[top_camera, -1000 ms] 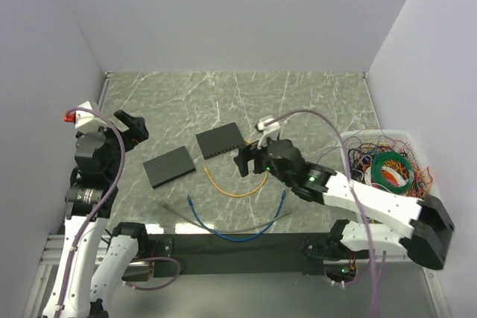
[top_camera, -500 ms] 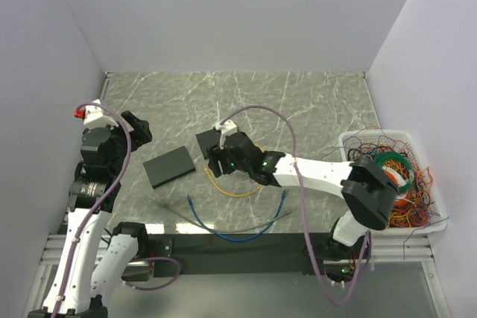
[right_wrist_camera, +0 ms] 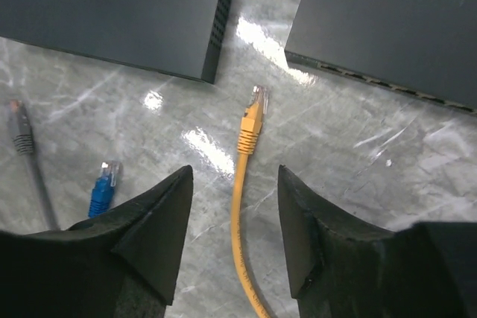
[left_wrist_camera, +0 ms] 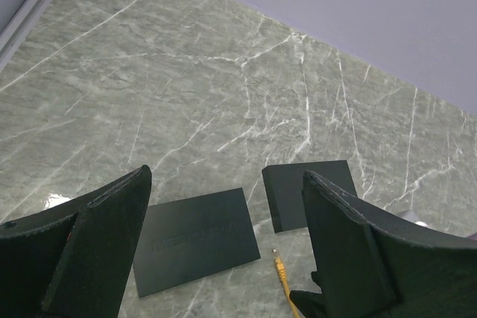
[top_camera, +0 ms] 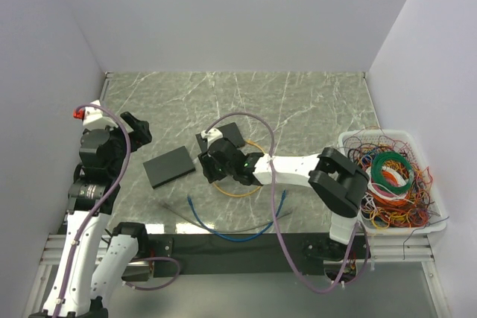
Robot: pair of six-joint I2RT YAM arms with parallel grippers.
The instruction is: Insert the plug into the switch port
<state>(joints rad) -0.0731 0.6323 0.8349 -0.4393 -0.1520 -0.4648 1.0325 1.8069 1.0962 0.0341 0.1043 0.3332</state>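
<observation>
Two flat black switches lie on the marble table: one to the left point(top_camera: 169, 166) and one farther back point(top_camera: 229, 133), partly under my right arm. A yellow cable point(top_camera: 240, 193) curves in front of them. In the right wrist view its yellow plug point(right_wrist_camera: 252, 120) lies on the table between the left switch point(right_wrist_camera: 112, 5) and the right switch point(right_wrist_camera: 395, 20). My right gripper point(right_wrist_camera: 235, 175) is open and low, its fingers either side of the yellow cable just behind the plug. My left gripper point(left_wrist_camera: 227, 176) is open and empty, raised at the left, looking down on both switches point(left_wrist_camera: 197, 240) point(left_wrist_camera: 309, 193).
A blue cable point(top_camera: 223, 230) and a thin grey cable point(top_camera: 186, 214) lie near the front edge; their plugs show in the right wrist view, blue point(right_wrist_camera: 104, 184) and grey point(right_wrist_camera: 21, 135). A white bin point(top_camera: 373, 134) of tangled wires stands at the right. Walls enclose the table.
My right arm has swung left, from right of the far switch to over the yellow plug. My left arm shifted slightly and stays raised.
</observation>
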